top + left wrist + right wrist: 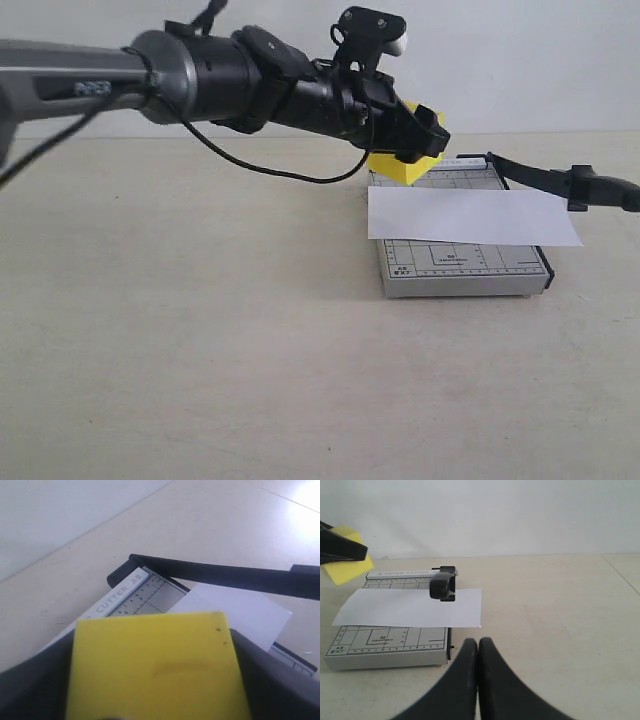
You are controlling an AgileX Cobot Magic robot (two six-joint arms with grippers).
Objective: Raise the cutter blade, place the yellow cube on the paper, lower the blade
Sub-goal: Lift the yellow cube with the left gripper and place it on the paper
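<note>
The yellow cube [398, 170] hangs just above the far left corner of the grey trimmer base [460, 272], with my left gripper [425, 135] shut on it. In the left wrist view the cube [155, 665] fills the space between the black fingers [272, 680]. The white paper [470, 215] lies across the base and overhangs its right side. The cutter blade [540, 178] is raised, slanting up from its far hinge to its handle [442, 583]. My right gripper [478, 647] is shut on nothing, well above the table in front of the trimmer's right corner.
The trimmer [385, 652] sits on a bare beige table [200, 330] with a white wall behind. A black cable [270, 165] droops below the left arm.
</note>
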